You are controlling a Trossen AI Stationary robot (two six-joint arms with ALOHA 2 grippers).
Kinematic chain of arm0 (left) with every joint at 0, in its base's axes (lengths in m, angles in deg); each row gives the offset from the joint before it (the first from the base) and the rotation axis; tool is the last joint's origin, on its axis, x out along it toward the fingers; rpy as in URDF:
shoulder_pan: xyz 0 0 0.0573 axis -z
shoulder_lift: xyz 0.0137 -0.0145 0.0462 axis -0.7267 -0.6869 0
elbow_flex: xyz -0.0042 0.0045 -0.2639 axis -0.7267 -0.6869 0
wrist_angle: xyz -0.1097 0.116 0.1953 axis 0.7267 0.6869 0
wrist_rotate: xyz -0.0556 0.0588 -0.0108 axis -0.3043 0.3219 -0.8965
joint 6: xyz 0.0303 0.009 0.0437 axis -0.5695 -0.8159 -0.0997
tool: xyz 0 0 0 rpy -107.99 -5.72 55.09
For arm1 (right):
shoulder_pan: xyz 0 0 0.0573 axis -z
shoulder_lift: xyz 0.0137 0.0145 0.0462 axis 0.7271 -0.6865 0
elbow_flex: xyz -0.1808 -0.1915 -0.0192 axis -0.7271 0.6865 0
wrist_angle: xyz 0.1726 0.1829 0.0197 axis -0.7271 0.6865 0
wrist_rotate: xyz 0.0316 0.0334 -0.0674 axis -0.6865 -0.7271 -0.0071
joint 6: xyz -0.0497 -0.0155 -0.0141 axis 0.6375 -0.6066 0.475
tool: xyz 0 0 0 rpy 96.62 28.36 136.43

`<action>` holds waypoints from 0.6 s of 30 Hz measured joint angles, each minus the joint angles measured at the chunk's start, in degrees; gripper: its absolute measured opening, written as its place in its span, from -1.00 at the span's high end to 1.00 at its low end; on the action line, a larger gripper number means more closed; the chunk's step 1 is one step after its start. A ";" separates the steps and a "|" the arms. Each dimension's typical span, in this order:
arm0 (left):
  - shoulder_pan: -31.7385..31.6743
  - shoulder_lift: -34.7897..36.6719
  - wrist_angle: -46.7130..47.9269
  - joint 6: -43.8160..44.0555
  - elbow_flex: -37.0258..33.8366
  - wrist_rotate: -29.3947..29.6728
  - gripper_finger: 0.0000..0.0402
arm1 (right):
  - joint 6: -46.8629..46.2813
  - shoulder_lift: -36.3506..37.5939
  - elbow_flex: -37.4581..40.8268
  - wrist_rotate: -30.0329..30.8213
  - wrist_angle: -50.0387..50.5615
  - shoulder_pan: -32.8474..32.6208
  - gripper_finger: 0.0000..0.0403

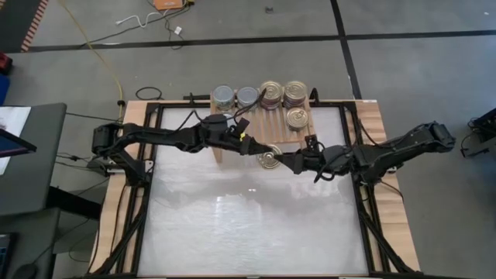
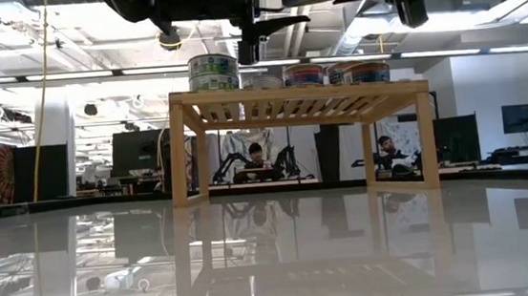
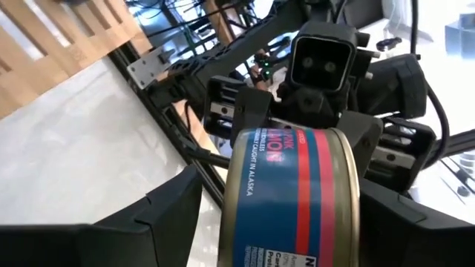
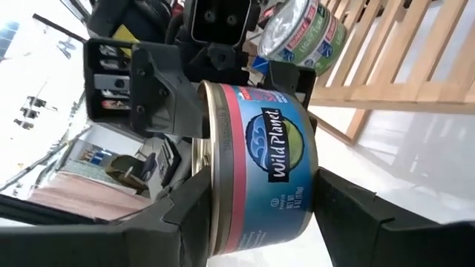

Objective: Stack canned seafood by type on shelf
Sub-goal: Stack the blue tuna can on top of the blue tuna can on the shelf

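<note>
Just in front of the shelf [image 1: 263, 124], above the surface [image 1: 248, 225], the right gripper [image 1: 277, 160] pinches a blue-labelled can [image 1: 269, 160] by its sides while the left gripper [image 1: 263, 147], facing it, stands spread around the same can, and more cans [image 1: 273, 94] sit stacked on the shelf's slatted top.

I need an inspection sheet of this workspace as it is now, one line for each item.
Surface: glossy white table top.
Job's things: several silver-topped tins and several gold-lidded tins on the shelf; one blue-labelled tin in the air in front of it.
Clutter: nothing seen.
Grippers: right gripper shut on the blue-labelled tin; left gripper open around it.
Cables: yellow cable on the floor.
Surroundings: two people seated beyond the table.
</note>
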 joint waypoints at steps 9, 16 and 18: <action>-0.98 2.20 0.40 -3.21 0.00 -0.90 -0.35 | 0.04 4.26 0.04 0.00 2.76 -0.37 -0.11; -1.84 9.07 3.47 -10.76 -0.07 -0.47 -0.35 | 0.14 9.49 0.02 0.63 6.23 -0.89 -0.11; -1.84 12.06 7.22 -15.75 -0.07 -0.51 -0.35 | 0.09 11.24 0.00 2.14 8.17 -1.27 -0.11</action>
